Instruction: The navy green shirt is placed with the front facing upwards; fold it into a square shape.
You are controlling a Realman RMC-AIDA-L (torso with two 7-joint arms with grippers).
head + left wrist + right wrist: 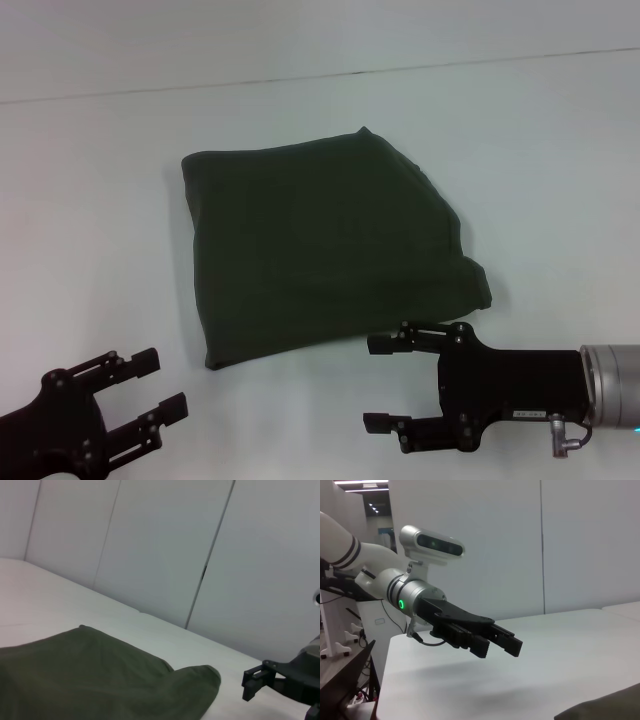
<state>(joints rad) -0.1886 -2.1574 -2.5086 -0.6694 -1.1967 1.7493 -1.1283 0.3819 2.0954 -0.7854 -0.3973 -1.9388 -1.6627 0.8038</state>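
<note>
The navy green shirt (pixel 325 250) lies near the middle of the white table (pixel 90 220) as a compact, roughly four-sided bundle, plain green side up, no lettering showing; its edge toward the robot's right bulges and slopes, so the outline is closer to a skewed trapezoid than a true square. The left end effector (pixel 150 390) hovers off the bundle's near left corner, fingers spread wide and holding nothing. The right end effector (pixel 385 385) sits just beside the near right edge, its upper finger close to the hem, jaws also wide and empty. Judging from this, the folding looks largely done and what remains is tidying or withdrawal. To do that well, any correction should go to the bulging right side — nudge or pinch only the loose lip and draw it inward, low and slow, so the layers beneath do not slide or unfold. Lifting clear straight up before retreating would avoid snagging the cloth. The table is smooth, matte and pale, with a faint seam running across its far part; cotton should slip on it easily. Behind stand plain light wall panels, and the right wrist view shows a cluttered stand at the room's edge.
</note>
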